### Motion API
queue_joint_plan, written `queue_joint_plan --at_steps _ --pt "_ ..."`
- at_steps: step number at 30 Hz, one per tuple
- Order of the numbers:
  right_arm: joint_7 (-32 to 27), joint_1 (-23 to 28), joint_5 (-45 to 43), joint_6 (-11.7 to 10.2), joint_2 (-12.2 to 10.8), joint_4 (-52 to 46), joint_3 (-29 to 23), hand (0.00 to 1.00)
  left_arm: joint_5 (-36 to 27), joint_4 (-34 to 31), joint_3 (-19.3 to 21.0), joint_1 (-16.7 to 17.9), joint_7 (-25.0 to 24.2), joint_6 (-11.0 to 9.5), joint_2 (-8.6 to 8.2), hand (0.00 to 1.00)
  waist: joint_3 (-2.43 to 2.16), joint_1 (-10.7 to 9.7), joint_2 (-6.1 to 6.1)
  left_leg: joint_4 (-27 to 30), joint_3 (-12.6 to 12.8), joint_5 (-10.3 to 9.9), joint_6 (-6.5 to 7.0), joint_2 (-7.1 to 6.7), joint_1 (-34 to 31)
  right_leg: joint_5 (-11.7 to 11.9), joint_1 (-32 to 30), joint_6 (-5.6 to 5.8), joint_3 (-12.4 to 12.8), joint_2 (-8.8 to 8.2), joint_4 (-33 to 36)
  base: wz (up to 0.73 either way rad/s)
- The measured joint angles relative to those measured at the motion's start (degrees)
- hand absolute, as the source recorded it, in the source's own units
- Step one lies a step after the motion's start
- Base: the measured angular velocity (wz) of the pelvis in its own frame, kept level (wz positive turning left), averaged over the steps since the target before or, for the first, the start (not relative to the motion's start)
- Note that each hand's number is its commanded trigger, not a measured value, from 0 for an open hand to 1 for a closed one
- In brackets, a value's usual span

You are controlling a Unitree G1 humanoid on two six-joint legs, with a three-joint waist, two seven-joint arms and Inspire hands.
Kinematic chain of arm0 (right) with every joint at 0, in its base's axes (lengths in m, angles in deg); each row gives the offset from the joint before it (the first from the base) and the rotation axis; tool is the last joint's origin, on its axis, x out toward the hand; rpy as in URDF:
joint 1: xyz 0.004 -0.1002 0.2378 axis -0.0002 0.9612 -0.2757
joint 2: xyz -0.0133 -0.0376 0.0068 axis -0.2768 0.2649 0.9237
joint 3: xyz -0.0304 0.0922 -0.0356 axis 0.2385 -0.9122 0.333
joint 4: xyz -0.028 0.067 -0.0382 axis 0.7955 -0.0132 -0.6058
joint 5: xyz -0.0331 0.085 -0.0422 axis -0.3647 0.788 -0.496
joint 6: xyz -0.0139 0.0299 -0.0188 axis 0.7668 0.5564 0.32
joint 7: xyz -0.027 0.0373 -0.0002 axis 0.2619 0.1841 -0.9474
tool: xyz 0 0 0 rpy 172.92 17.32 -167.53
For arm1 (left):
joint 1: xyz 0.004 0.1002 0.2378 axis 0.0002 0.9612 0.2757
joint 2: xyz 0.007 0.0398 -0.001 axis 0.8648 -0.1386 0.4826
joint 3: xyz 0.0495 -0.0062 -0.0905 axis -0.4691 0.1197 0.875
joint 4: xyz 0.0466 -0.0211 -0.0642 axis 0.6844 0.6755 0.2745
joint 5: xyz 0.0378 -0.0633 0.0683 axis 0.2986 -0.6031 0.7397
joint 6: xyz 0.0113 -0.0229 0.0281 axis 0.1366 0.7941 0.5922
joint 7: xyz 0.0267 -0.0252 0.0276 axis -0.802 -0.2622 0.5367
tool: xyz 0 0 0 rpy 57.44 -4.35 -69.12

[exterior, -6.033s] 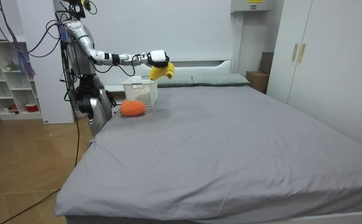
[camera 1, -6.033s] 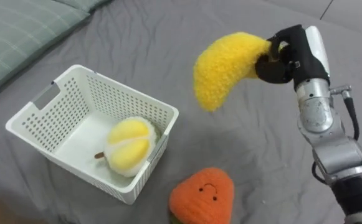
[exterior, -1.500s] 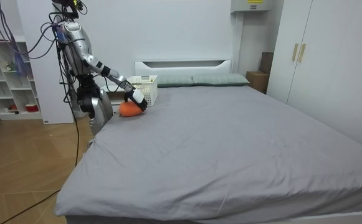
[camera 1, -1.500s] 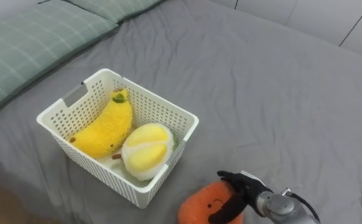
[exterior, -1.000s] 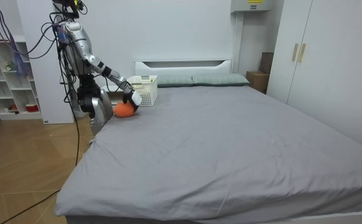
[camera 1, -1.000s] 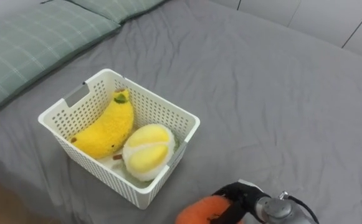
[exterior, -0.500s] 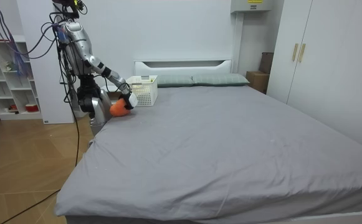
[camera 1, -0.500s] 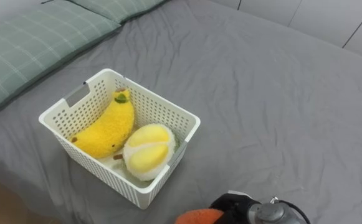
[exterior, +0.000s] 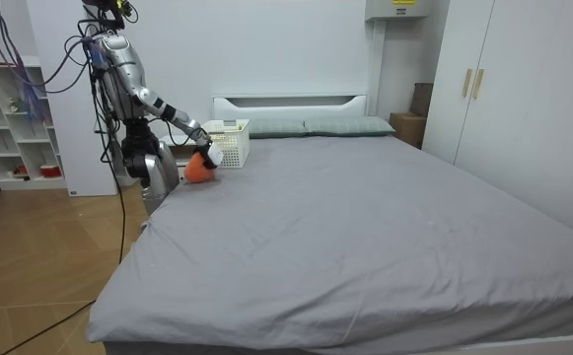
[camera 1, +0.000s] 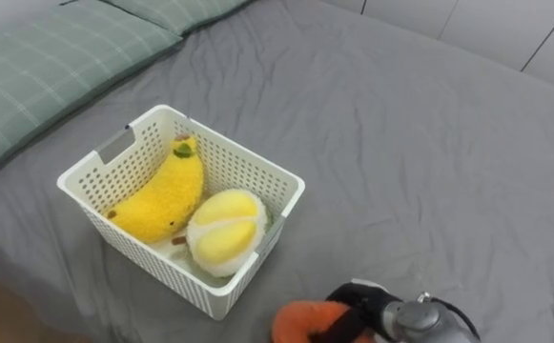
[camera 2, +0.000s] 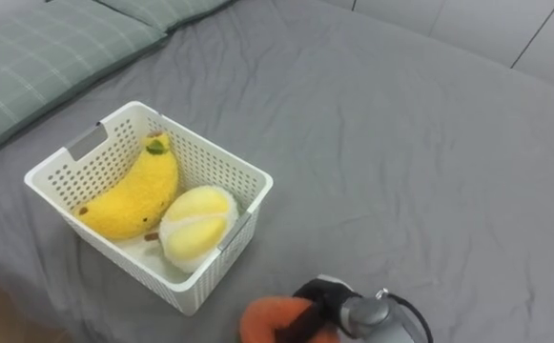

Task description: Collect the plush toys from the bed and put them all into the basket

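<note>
Orange plush toy (camera 1: 300,322) is now held in the right hand (camera 1: 358,303), fingers curled round its top, w/ the toy bulging out to the hand's left. 1.5 s ago the hand was only landing on it, toy flat on the bed (camera 1: 429,143). Since then it's been drawn in toward the robot and, in the room view, looks lifted off the sheet. So grasp done, carry starting. White basket (camera 1: 288,186) sits up & left of the hand, near but apart, w/ banana toy (camera 1: 157,195) & round yellow toy (camera 1: 224,227) already inside. Probably the last toy; next is a swing left over the rim, then release.
</note>
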Motion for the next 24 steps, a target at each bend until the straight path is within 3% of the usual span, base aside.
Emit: queue_joint_plan --at_steps 6,12,24 --pt "-7.5 0.1 1.7 -1.9 0.3 -14.2 -6.0 1.00 0.1 0.2 1.7 -0.2 1.2 -2.1 -0.13 0.00 -0.08 -2.2 0.66 -0.1 0.1 0.0 0.01 -0.04 0.2 0.0 0.1 0.00 0.1 -0.02 0.0 0.00" --pt "-14.7 0.1 3.7 -4.3 0.6 -23.0 -7.9 1.00 0.1 0.5 2.2 0.4 2.6 -2.9 -0.51 0.00 -0.72 -3.8 1.58 -0.9 0.5 0.1 0.04 0.00 1.0 0.0 0.4 0.00 0.3 -0.01 0.0 -0.01" --pt "-17.9 -0.4 4.2 -4.3 1.4 -39.0 -8.3 1.00 0.1 0.5 2.1 0.4 4.4 -3.3 -0.52 0.00 -0.89 -3.6 1.56 -1.2 0.9 0.2 0.01 0.11 1.0 0.0 0.0 0.00 0.8 0.01 0.0 -0.02"
